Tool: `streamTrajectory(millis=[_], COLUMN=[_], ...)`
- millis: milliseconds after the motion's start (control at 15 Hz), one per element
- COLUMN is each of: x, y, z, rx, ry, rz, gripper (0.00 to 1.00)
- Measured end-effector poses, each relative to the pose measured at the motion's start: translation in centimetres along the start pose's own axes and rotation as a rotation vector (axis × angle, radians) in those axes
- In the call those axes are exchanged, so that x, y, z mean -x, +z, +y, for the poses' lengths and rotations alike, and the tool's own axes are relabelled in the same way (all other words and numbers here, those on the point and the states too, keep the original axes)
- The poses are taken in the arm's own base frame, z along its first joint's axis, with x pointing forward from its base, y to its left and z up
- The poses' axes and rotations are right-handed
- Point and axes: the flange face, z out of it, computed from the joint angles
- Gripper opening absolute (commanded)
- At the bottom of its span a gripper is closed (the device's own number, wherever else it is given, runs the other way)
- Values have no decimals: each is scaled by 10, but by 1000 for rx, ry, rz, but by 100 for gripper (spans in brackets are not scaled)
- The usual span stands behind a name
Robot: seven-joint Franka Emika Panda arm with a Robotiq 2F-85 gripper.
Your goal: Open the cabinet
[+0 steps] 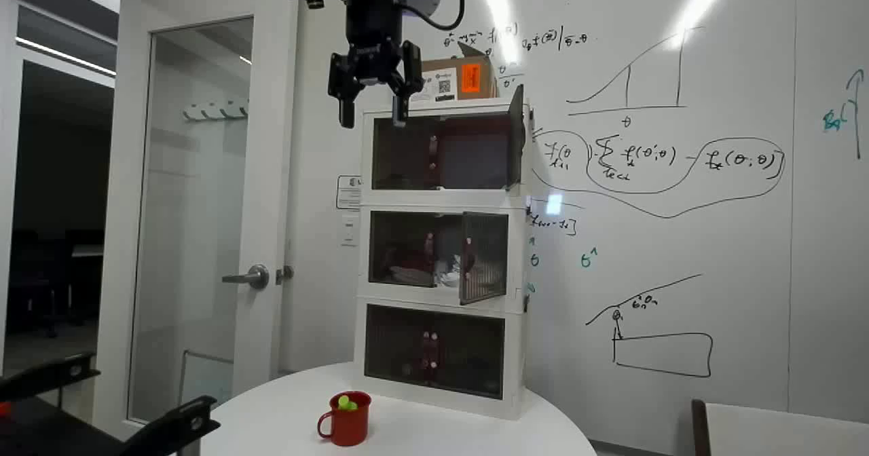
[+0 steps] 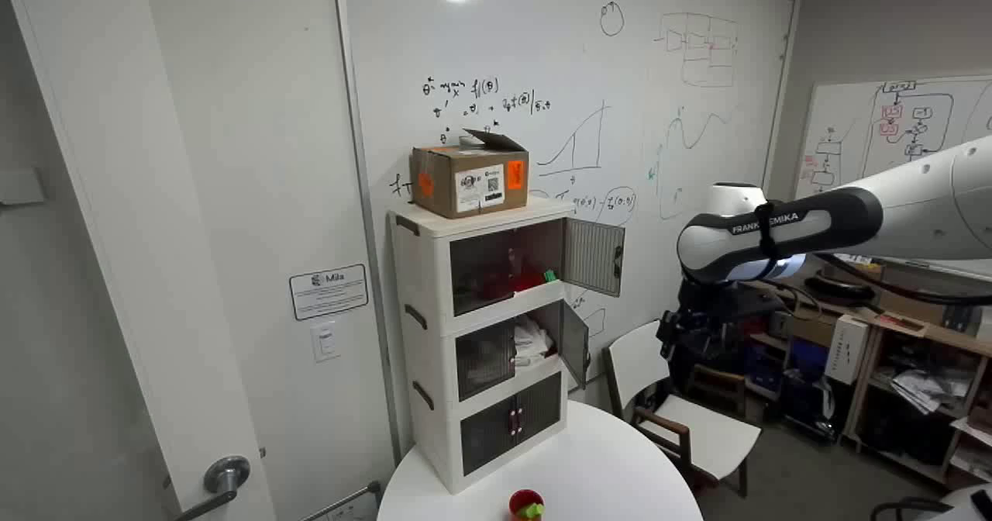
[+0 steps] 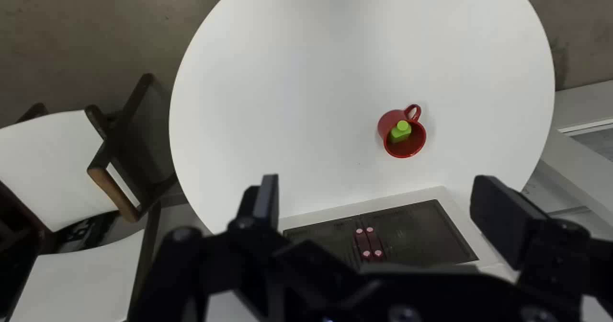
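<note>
The cabinet (image 1: pixel 441 199) is a tall white unit of three stacked compartments with dark see-through doors; it also shows in an exterior view (image 2: pixel 430 428). In the middle compartment the right door (image 1: pixel 485 259) stands partly open, also seen in an exterior view (image 2: pixel 575 344); the left door (image 1: pixel 400 249) is shut. White stuff (image 2: pixel 531 341) lies inside. The top right door (image 2: pixel 593 253) is wide open. Both bottom doors are shut, and show in the wrist view (image 3: pixel 416 235). My gripper (image 1: pixel 373 118) is open and empty, high up in front of the cabinet, apart from it; its fingers frame the wrist view (image 3: pixel 376 188).
The cabinet stands on a round white table (image 3: pixel 287 97). A red mug (image 1: pixel 349 422) with a green object in it stands before it. A cardboard box (image 2: pixel 469 184) sits on top. Chairs (image 2: pixel 697 428) stand beside the table. A glass room door (image 1: pixel 197 239) is nearby.
</note>
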Motion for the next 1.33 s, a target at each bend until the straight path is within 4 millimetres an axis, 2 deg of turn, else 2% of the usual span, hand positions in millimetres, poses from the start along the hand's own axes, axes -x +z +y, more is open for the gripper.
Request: streamTrajectory(millis=[800,933,1000,1133,1333], x=[0,-2,-5,-17,-40], y=[0,2,6,22,61], z=[-1,-8,-17,-51,-110], rx=[1,6,13,45,121], ry=[1,46,77,131,195], rz=[-1,-6,-10,-10,53], gripper=[100,100,100,100,100])
